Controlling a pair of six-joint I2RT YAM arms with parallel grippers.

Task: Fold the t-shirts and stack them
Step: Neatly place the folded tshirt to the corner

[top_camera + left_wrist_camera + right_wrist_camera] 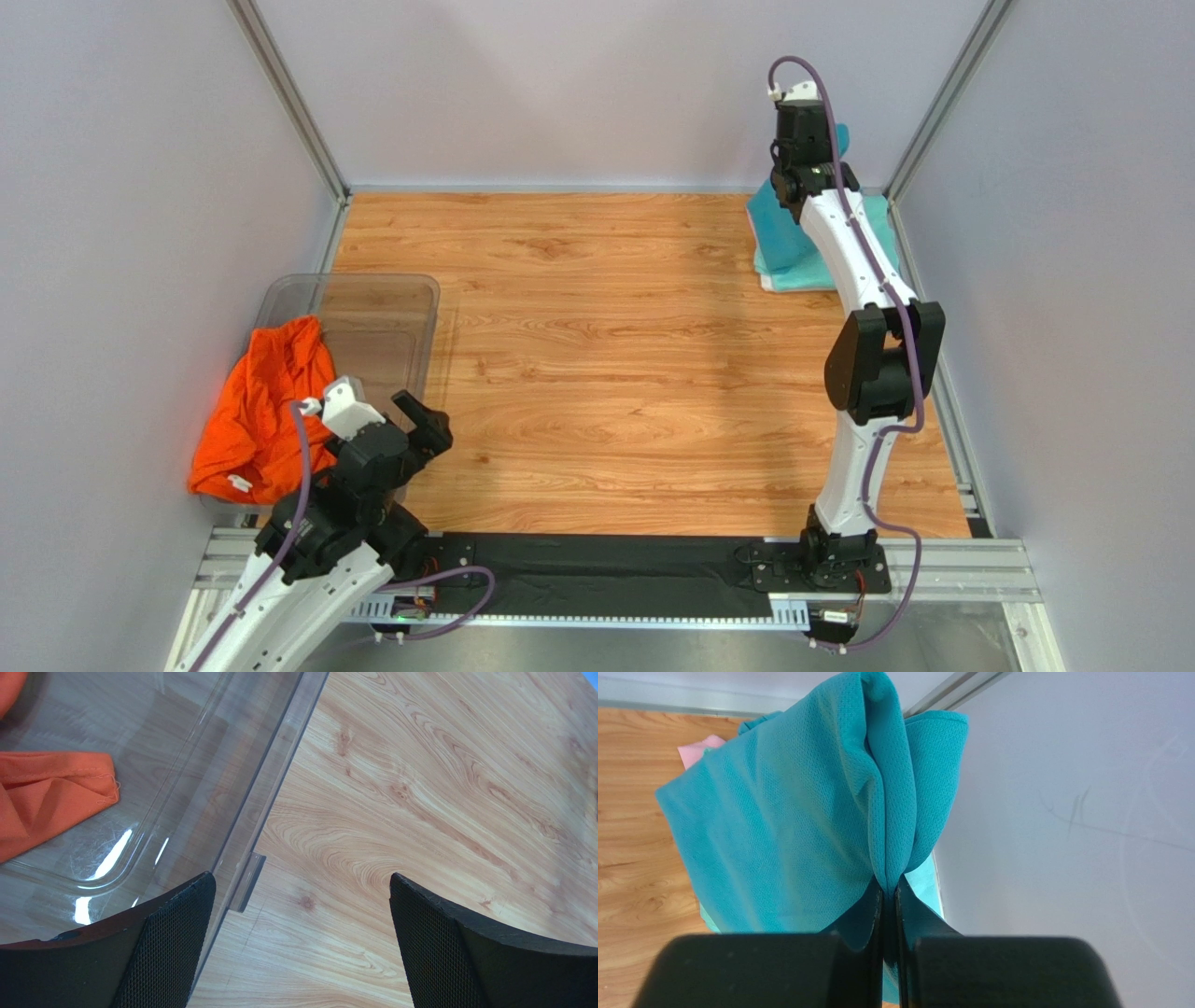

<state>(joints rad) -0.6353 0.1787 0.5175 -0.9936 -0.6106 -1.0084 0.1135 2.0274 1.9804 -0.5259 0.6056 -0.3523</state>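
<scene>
At the far right corner of the wooden table point(617, 350), one teal-blue t-shirt point(787, 812) of fine mesh cloth hangs bunched. A fold of it is pinched between the closed jaws of the right gripper point(889, 894), and its lower part rests on a stack of other folded t-shirts. One pale pink t-shirt point(703, 747) shows a corner behind it. One bright orange t-shirt point(267, 399) lies crumpled over the left rim of one clear plastic tub point(358, 280) at the near left. Its small white tag point(239, 483) is too small to read. The left gripper point(300, 885) hovers empty above the tub's right edge, jaws spread wide.
</scene>
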